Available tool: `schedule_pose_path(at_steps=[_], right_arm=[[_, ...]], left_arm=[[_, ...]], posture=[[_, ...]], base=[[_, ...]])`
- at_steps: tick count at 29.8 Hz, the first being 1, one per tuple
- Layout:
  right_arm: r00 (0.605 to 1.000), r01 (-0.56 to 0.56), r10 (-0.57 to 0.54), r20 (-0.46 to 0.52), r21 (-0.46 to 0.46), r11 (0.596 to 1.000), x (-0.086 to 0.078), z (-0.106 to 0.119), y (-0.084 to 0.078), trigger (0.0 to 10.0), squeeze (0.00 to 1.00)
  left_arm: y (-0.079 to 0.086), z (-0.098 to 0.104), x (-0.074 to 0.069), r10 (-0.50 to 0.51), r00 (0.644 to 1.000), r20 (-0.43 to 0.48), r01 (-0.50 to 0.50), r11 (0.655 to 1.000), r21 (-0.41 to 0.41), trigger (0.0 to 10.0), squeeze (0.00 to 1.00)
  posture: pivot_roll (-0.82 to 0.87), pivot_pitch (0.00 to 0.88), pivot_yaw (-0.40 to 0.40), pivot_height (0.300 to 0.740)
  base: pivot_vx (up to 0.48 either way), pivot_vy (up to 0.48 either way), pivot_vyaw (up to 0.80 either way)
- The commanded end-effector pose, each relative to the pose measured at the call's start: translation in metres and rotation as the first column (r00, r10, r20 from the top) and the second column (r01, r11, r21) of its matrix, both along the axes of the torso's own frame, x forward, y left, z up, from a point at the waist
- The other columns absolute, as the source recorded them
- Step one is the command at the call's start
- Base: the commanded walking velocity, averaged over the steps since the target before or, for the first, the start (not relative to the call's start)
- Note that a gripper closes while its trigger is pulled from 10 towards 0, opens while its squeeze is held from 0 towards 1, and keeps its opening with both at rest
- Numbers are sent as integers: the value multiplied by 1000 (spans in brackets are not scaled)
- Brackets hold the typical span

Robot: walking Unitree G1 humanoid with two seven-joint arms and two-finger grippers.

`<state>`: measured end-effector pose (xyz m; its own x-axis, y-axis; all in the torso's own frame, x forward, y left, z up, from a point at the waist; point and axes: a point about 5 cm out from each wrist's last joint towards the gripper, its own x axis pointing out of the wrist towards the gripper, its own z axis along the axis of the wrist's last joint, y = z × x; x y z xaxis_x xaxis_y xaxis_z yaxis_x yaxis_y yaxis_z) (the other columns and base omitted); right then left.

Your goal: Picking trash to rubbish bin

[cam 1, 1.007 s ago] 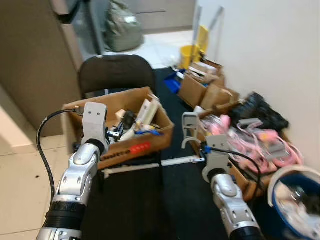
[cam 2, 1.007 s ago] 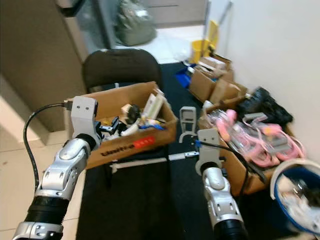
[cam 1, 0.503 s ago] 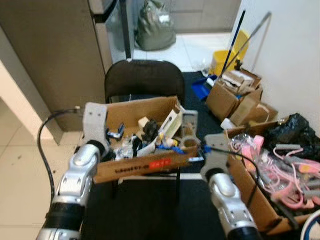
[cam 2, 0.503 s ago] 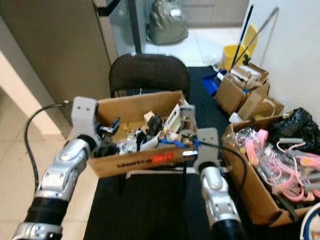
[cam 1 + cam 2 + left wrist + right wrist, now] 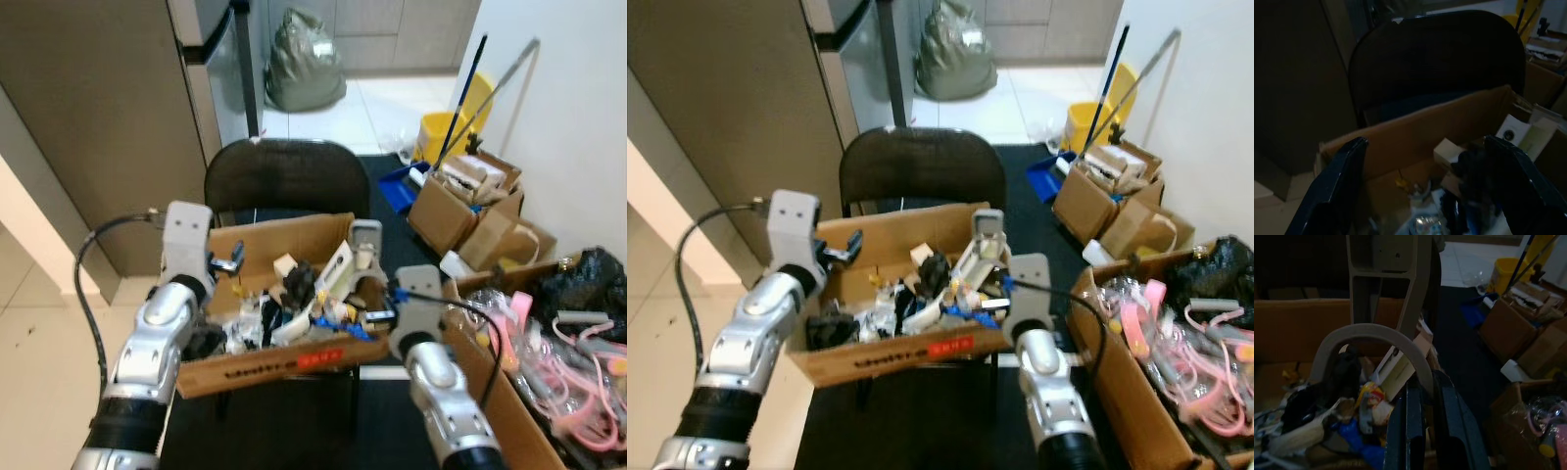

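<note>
Holding a grey plastic bracket [image 5: 1382, 308] in the right gripper [image 5: 1420, 396], fingers narrow on its curved foot, above the cardboard box [image 5: 896, 360] on the chair [image 5: 921, 166]. Left gripper [image 5: 1425, 186] spread wide, empty. Risk: thin pinch slipping, bracket dropping among clutter.

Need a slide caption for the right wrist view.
Right gripper shut on grey plastic bracket above the trash-filled brown cardboard box.
</note>
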<state>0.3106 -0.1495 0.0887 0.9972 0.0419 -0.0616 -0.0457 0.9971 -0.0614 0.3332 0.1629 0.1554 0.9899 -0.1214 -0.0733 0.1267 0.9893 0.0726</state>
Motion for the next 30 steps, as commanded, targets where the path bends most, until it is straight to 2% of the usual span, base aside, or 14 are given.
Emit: schedule_pose_path(at_steps=[1, 20, 25, 28, 30], right_arm=[[1000, -13, 13, -13, 19, 1000, -2, -4, 5, 10000, 0], [999, -30, 30, -17, 18, 999, -2, -4, 7, 10000, 0], [999, -33, 33, -17, 20, 999, 0, -3, 7, 10000, 0], [999, -41, 42, -18, 19, 999, 1, -3, 7, 10000, 0], [998, -54, 54, -14, 26, 998, 2, -2, 8, 10000, 0]], left_arm=[[5, -3, -2, 13, 1000, -10, -13, 1000, 9, 10000, 0], [5, -4, -2, 9, 1000, -6, -9, 1000, 11, 10000, 0], [4, -5, -3, -11, 1000, -15, 11, 1000, 25, 10000, 0], [1, -9, -6, -85, 995, -44, 90, 991, 103, 10000, 0], [-1, -11, -10, -155, 986, -65, 161, 981, 106, 10000, 0]], posture=[[26, 91, 49, 740], [26, 95, 41, 740], [28, 97, 40, 740], [29, 100, 37, 740], [27, 96, 36, 740]], base=[[337, 0, 0], [331, 0, 0], [0, 0, 0], [0, 0, 0], [0, 0, 0]])
